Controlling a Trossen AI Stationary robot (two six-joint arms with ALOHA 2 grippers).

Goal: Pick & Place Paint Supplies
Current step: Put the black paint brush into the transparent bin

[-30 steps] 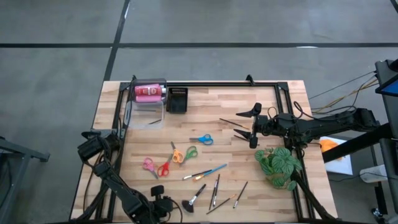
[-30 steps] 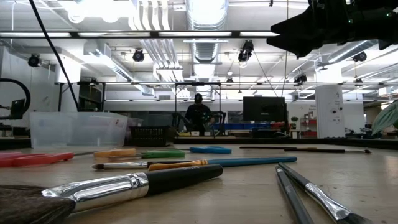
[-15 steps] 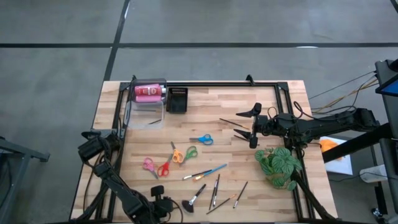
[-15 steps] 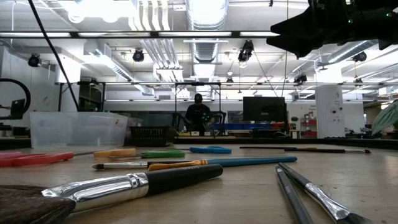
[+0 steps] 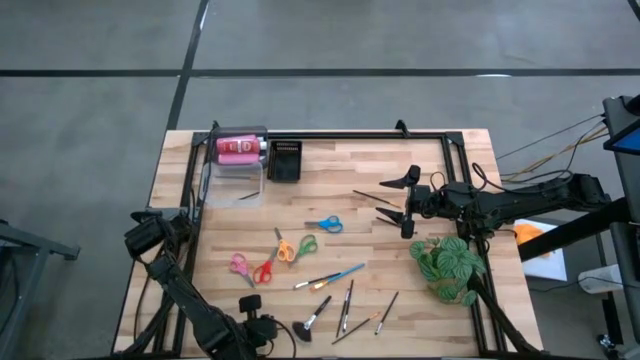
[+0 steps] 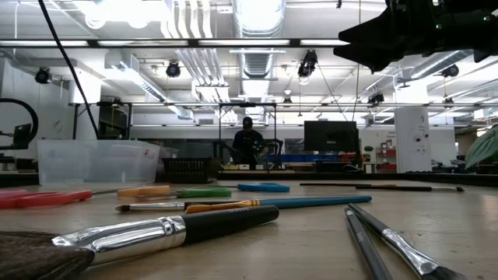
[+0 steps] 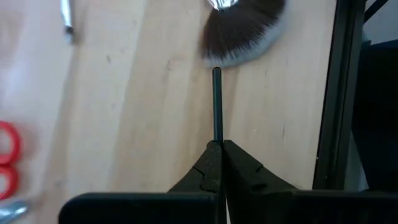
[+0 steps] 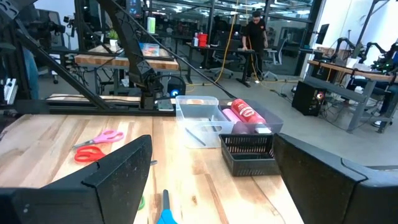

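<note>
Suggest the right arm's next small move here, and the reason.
Probably lower the right gripper, open and hovering mid-table, onto the thin dark brush lying beside it. Many supplies lie loose on the table, while the clear tub holds only the pink bottles and a thin stick. The left gripper is shut near the front edge.

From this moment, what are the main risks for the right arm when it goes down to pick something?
The right tool hangs open over two thin dark brushes; lying flat on the wood, they may slip from its fingers. The green plant stands close beside the arm and may get brushed. The left tool, shut near the fan brush, is lifting a thin dark brush.
</note>
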